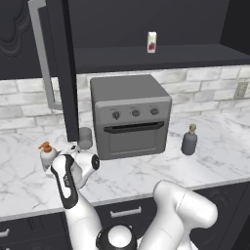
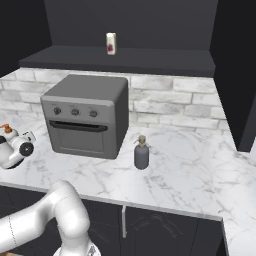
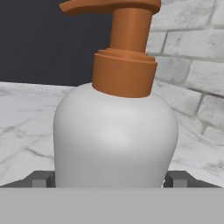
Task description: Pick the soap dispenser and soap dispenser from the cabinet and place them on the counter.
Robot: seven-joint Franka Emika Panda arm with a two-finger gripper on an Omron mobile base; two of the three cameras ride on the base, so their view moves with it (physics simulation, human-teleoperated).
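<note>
White soap dispenser (image 3: 114, 135) with an orange pump is seen upright between the claw (image 3: 112, 178) fingertips (image 3: 40, 178), standing on the marble surface (image 1: 161, 171) left of the toaster oven (image 1: 129, 114). Jaws are spread wide, flanking the body without clamping. A rigid, smooth, probably slippery shell is judged; the broad mid-body is recommended for gripping, never the pump. Dark grey soap dispenser (image 1: 189, 140) is already set on the surface.

White arm (image 1: 73, 195) extended low to left, wrist level; gripper (image 3: 112, 178) held wide open, fingertips (image 3: 40, 178) spread apart.
</note>
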